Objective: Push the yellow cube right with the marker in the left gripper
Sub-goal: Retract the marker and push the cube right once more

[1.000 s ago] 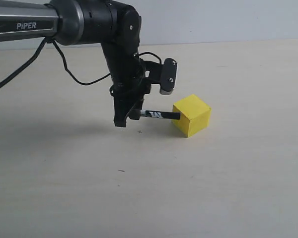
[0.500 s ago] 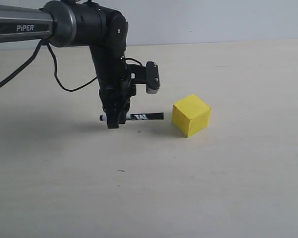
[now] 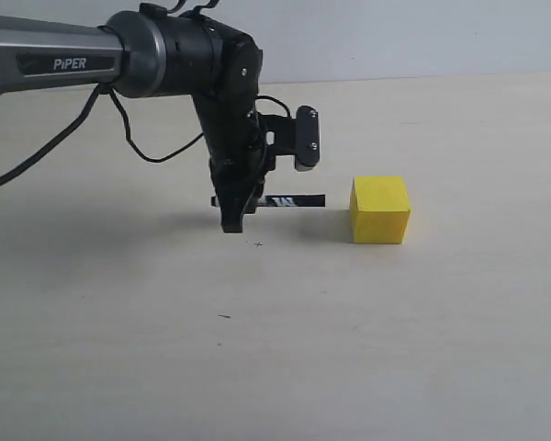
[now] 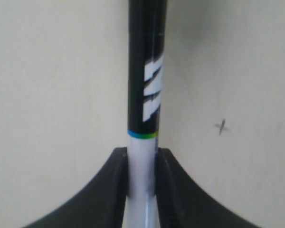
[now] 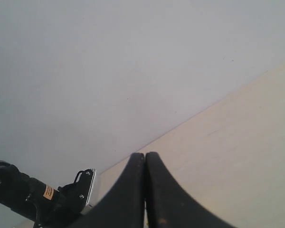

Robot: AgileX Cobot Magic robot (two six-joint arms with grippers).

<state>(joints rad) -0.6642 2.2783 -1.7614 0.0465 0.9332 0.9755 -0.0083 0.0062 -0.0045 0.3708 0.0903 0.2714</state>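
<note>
The yellow cube (image 3: 379,209) rests on the pale table, right of centre in the exterior view, one face square to the camera. My left gripper (image 3: 232,222) points down, shut on the marker (image 3: 274,200), which lies level just above the table with its black end toward the cube. A small gap separates that end from the cube's left face. In the left wrist view the jaws of the left gripper (image 4: 142,156) clamp the white barrel of the marker (image 4: 145,85); the cube is out of that view. The right gripper (image 5: 145,156) is shut on nothing, off the exterior view.
Small dark marks (image 3: 258,244) dot the table (image 3: 367,349) below the marker. A light wall (image 3: 422,37) rises behind the table's far edge. The left arm (image 5: 38,197) shows in the right wrist view beside the right gripper.
The left gripper drew back left with the marker, then came right again. The cube has shifted right and turned so one face is square to the camera.
</note>
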